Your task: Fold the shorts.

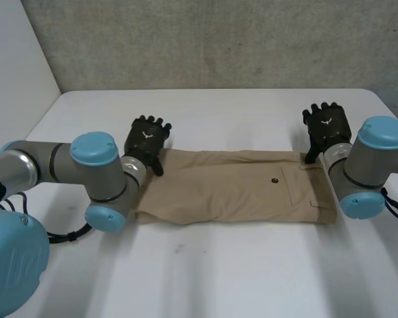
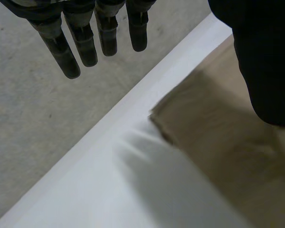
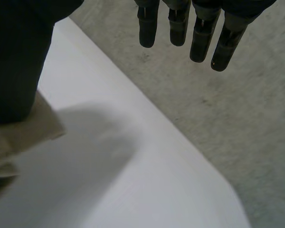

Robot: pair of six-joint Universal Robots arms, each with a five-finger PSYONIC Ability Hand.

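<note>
White flat table (image 1: 252, 278) before grey concrete wall (image 1: 219, 40), with tan cloth shorts (image 1: 232, 189) laid flat lengthwise across the middle, waistband end toward the right arm. Black left hand (image 1: 146, 136) at far corner of leg end: fingers straight and spread beyond cloth edge, thumb over cloth, nothing grasped. Black right hand (image 1: 327, 126) at far corner of waistband end: fingers likewise straight and clear of cloth, thumb over the corner, nothing grasped.

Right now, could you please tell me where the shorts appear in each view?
Head view: shorts flat between left hand and right hand.
Left wrist view: shorts under left hand's thumb.
Right wrist view: shorts under right hand's thumb.
Shared landmark: far edge of the white table.
</note>
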